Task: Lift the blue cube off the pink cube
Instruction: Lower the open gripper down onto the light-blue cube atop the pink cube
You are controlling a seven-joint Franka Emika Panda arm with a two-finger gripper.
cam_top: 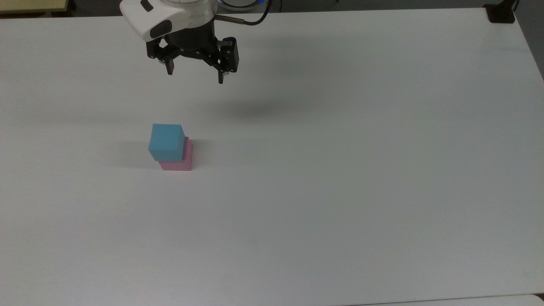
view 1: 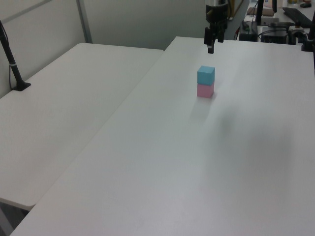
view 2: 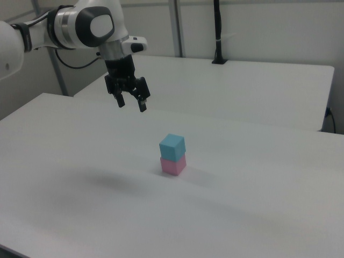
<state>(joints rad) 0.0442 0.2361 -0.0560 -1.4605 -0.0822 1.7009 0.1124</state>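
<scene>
Right view: fingers [view 2: 131, 104] spread apart, pointing down, empty, hovering apart from blue cube [view 2: 172, 146] atop pink cube [view 2: 173, 165].

I see the hand [view 2: 131, 102] hanging with fingers apart in the upper left of the frame, well clear of the blue cube [view 2: 172, 147] stacked on the pink cube [view 2: 173, 164] mid-frame on the white table [view 2: 258, 204].
</scene>
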